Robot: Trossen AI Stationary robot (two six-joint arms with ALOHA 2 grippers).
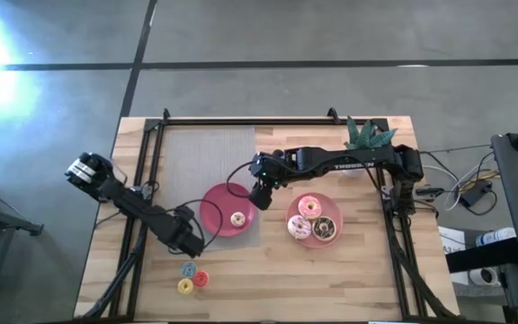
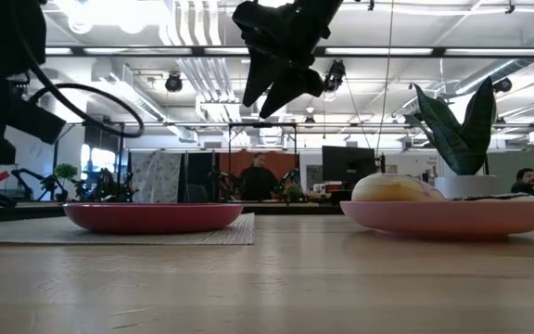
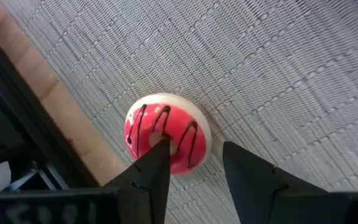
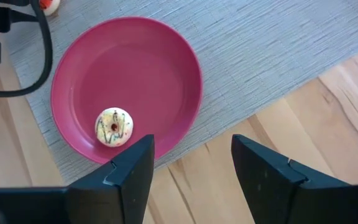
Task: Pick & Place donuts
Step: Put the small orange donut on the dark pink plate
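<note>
On the grey mat (image 3: 278, 74), near its edge, the left end effector (image 3: 194, 168) hangs released over a red-iced donut (image 3: 165, 140), probably light, rigid plastic, best pinched across its ring.

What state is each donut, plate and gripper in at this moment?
Left gripper: open, over the red-iced donut on the grey mat.
Right gripper: open, empty, raised above the left plate's edge.
Left plate: holds one white donut.
Right plate: holds three donuts.
</note>
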